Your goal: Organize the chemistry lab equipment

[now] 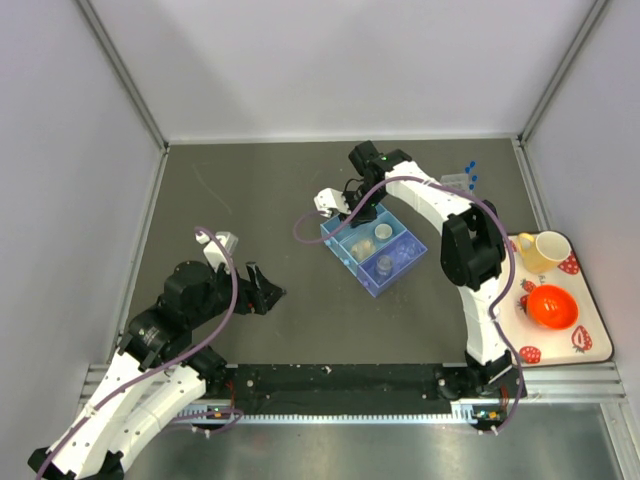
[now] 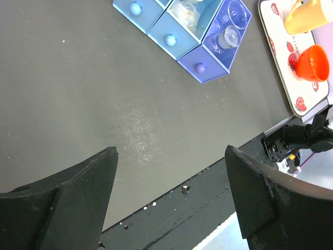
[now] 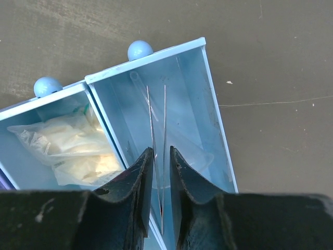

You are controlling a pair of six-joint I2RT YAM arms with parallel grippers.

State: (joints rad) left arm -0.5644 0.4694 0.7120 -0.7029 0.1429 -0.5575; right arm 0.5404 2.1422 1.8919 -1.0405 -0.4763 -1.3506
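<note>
A blue three-compartment organizer (image 1: 375,252) sits mid-table. My right gripper (image 1: 362,214) hangs over its far light-blue compartment (image 3: 200,88). It is shut (image 3: 160,152) on a pair of thin metal tweezers, held upright inside that compartment. A clear funnel (image 3: 202,156) lies on the compartment floor. Tiny beakers (image 2: 229,36) sit in the purple compartment, and a clear bag (image 3: 67,148) in the middle one. Blue-capped test tubes (image 1: 468,176) lie at the far right. My left gripper (image 1: 268,290) is open and empty (image 2: 170,151) above bare table.
The strawberry-patterned tray (image 1: 590,340) at the right edge holds the yellow mug (image 1: 545,250) and the orange bowl (image 1: 552,305). The organizer's knobs (image 2: 170,39) face the left arm. A black rail (image 1: 350,378) runs along the near table edge.
</note>
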